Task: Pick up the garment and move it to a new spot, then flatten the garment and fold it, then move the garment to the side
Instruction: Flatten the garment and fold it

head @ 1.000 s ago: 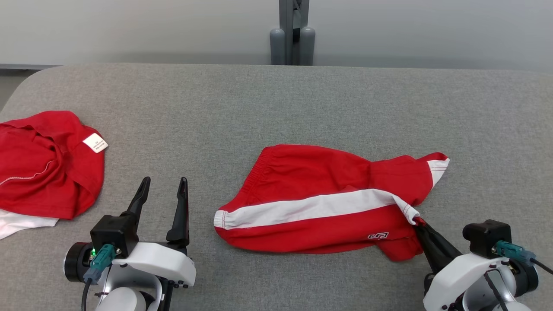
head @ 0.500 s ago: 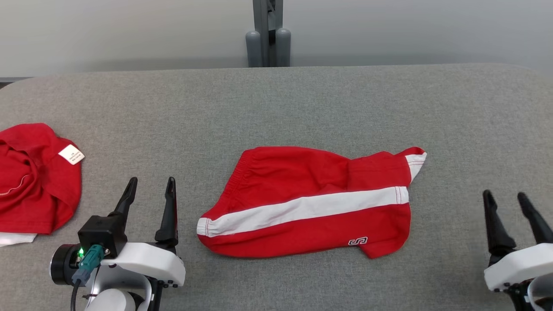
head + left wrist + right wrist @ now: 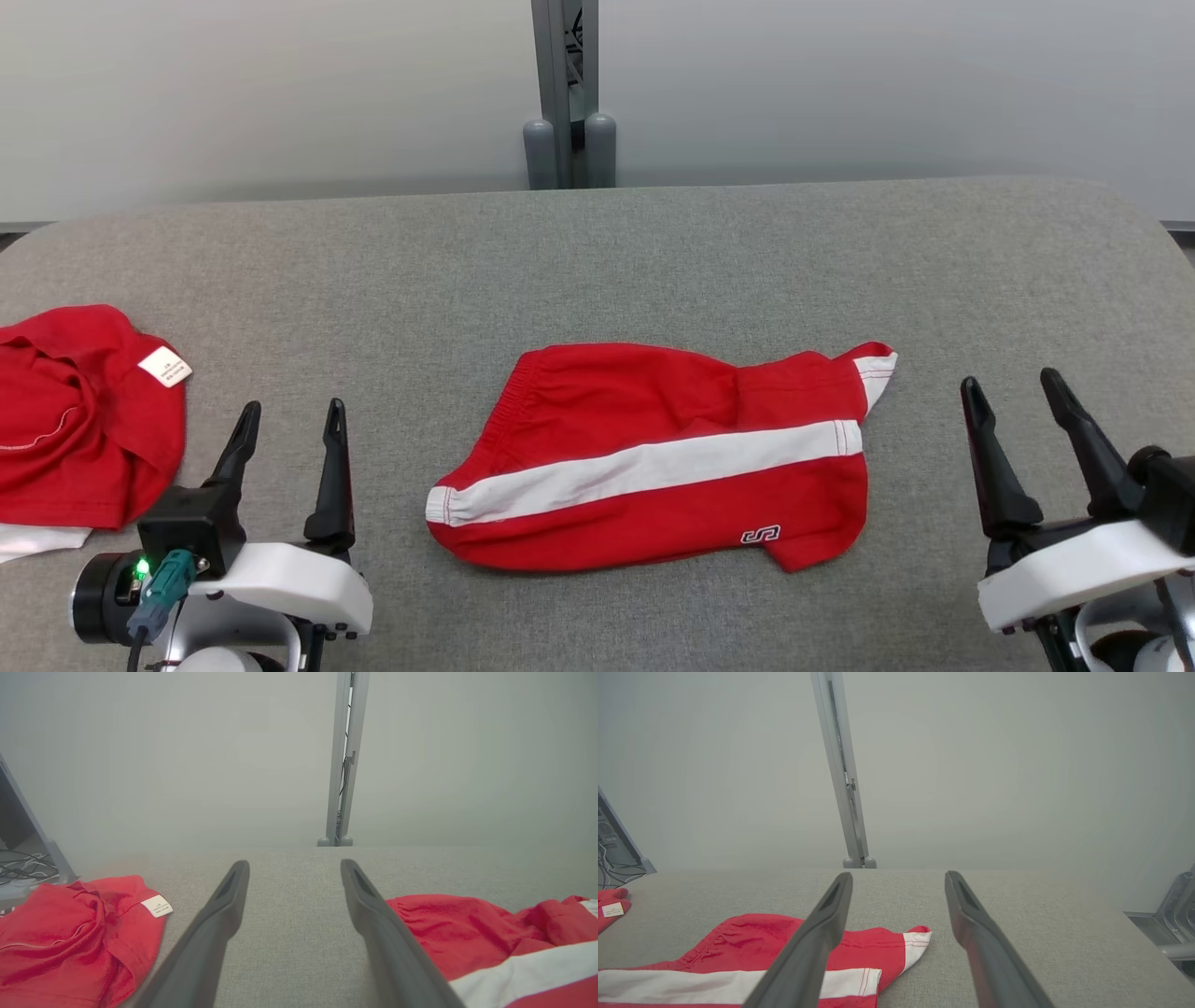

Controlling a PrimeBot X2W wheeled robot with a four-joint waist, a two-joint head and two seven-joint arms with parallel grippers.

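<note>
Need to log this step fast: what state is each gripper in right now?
Left gripper: open, jaws apart, holding nothing.
Right gripper: open, holding nothing, apart from the red shorts.

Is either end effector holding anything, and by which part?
Nothing is held. The left end effector and right end effector stand open, apart from the red fabric shorts with a white stripe.

A crumpled red cloth [image 3: 84, 439] with a white label [image 3: 165, 367] lies on the grey table [image 3: 653, 261], near its left edge. Behind the far edge, a grey post [image 3: 565, 93] is being seen before the pale wall [image 3: 280, 84].
</note>
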